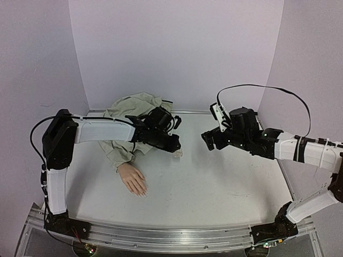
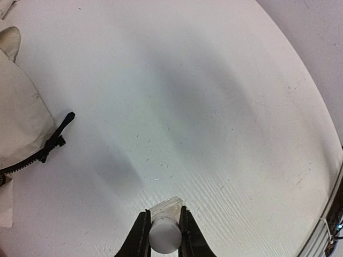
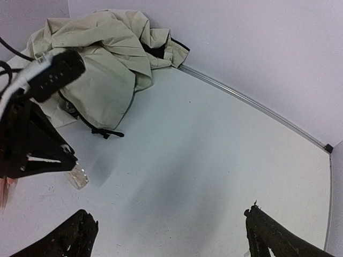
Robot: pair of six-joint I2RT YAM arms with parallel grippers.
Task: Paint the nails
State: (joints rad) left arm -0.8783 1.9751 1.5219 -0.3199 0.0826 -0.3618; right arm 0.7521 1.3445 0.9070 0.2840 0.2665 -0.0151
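Note:
The flesh-pink mannequin hand (image 1: 132, 179) lies palm down on the white table, its fingers pointing toward the near edge. The nails (image 1: 141, 192) at its fingertips are too small to make out. Its beige jacket sleeve (image 1: 121, 151) runs back into a crumpled jacket (image 1: 135, 110). My left gripper (image 1: 176, 148) (image 2: 164, 231) is shut on a small clear glass bottle (image 2: 165, 208) with a white cap (image 2: 164, 237), to the right of the hand. The bottle (image 3: 78, 176) also shows in the right wrist view. My right gripper (image 1: 206, 140) (image 3: 171, 235) hangs wide open and empty further right.
The jacket (image 3: 102, 64) is heaped against the back wall, its black zipper pull (image 2: 56, 140) lying on the table (image 1: 214, 182). Purple walls close in the back and both sides. A metal rail (image 1: 171, 238) runs along the near edge.

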